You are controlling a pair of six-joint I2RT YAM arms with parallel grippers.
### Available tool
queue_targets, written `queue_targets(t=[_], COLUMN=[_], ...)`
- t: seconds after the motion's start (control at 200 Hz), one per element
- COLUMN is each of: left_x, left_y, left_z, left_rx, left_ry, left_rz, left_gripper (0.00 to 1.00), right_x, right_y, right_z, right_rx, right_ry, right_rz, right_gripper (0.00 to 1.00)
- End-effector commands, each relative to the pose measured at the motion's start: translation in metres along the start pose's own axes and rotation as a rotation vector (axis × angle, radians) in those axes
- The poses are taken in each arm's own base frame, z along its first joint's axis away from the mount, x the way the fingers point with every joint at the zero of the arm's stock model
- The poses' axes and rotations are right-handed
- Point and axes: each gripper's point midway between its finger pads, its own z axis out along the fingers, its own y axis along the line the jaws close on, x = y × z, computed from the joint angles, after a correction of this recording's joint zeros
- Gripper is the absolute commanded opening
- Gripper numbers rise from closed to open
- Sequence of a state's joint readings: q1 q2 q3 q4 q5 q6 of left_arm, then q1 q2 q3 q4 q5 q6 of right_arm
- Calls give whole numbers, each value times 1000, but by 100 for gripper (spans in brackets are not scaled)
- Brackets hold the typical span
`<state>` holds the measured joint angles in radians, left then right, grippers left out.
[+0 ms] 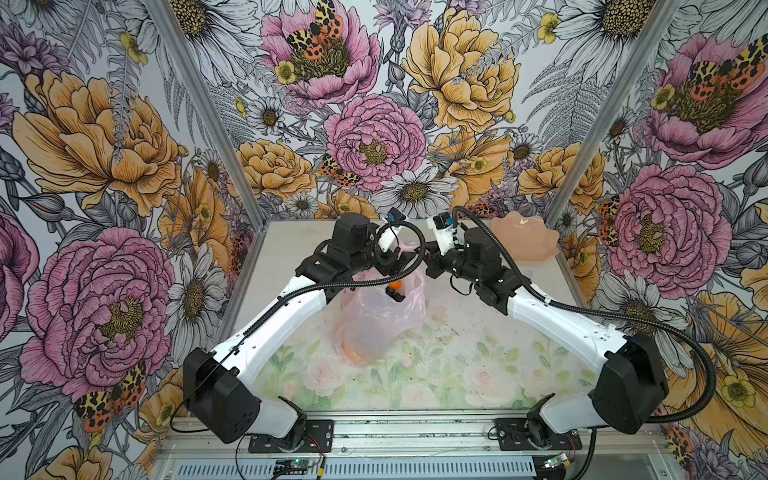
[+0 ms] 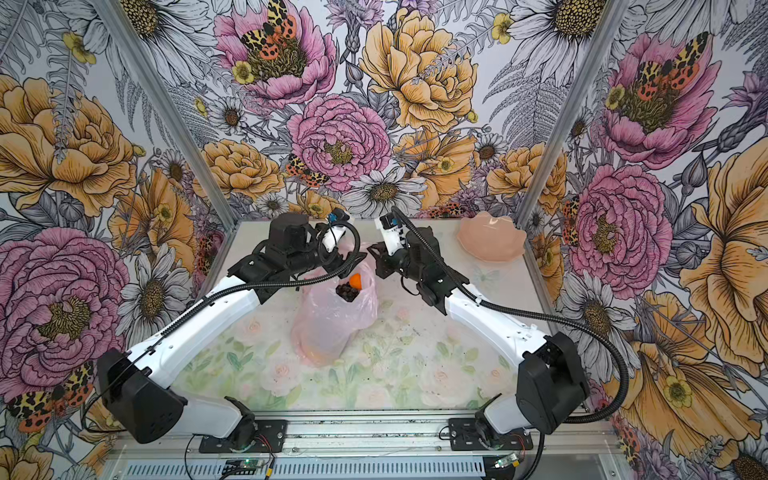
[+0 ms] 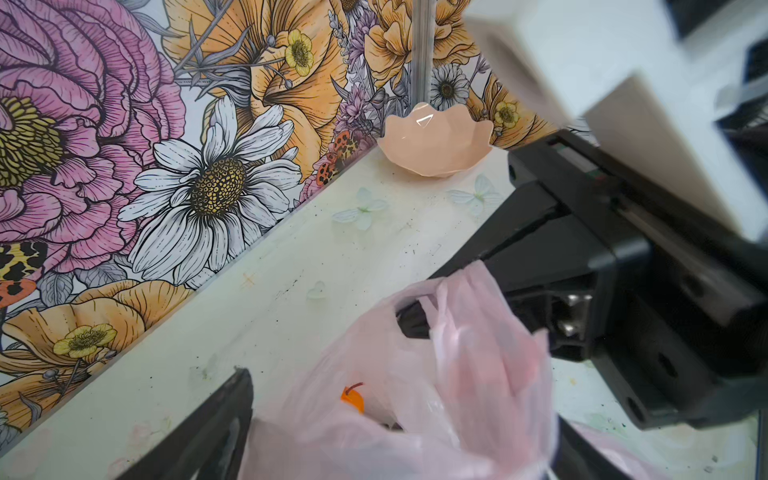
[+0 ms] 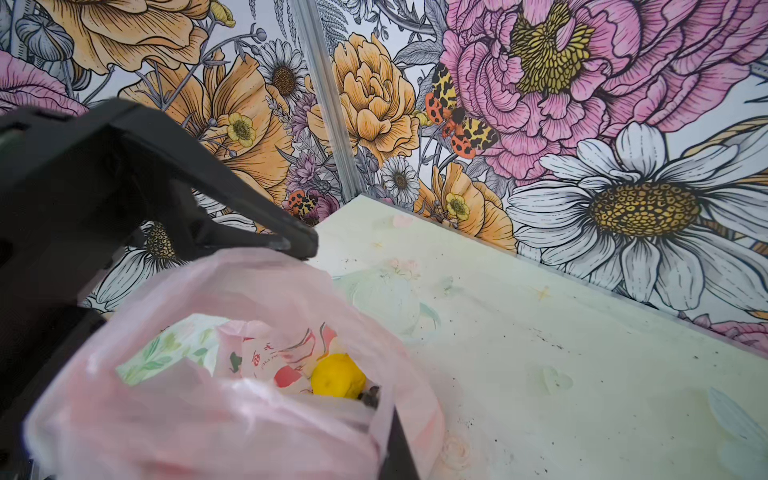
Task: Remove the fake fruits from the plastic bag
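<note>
Robot test cell: wallpapered panels (image 1: 104,145), aluminium frame (image 1: 198,97).

1. bag (image 1: 380,324): pink, translucent, standing mid-table, mouth upward.
2. orange (image 1: 397,285): showing at the bag's mouth.
3. left gripper (image 1: 402,277): over the mouth, jaws apart.
4. right gripper (image 1: 430,266): closed, at the bag's upper right edge.
5. dish (image 1: 524,241): peach, scalloped, far right corner, well apart.
6. table (image 1: 457,365): pale floral top.

Pink crinkly bag (image 1: 382,324) mid-table, mouth open w/ orange (image 2: 355,281), lemon (image 4: 337,376) inside.
</note>
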<state>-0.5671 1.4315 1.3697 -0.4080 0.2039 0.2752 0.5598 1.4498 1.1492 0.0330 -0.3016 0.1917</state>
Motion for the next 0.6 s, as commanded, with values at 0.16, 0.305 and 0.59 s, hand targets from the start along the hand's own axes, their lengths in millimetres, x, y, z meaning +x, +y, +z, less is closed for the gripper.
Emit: queue_targets(t=[0.16,0.305,0.59], left_x=[-27,-38,-66], left_y=[19,22,54], left_z=[3,5,-7], left_rx=[-54,-58,-251], left_ry=[-39,-60,-100], left_rz=[-45,-107,-364], left_gripper=[45,30,0], right_x=[-5,-13,-58], right_y=[-8,-24,-67], right_z=[13,29,56], right_rx=[34,69,166], right_ry=[5,9,-38], right_rz=[-37,-57,-45], right_gripper=[0,0,22])
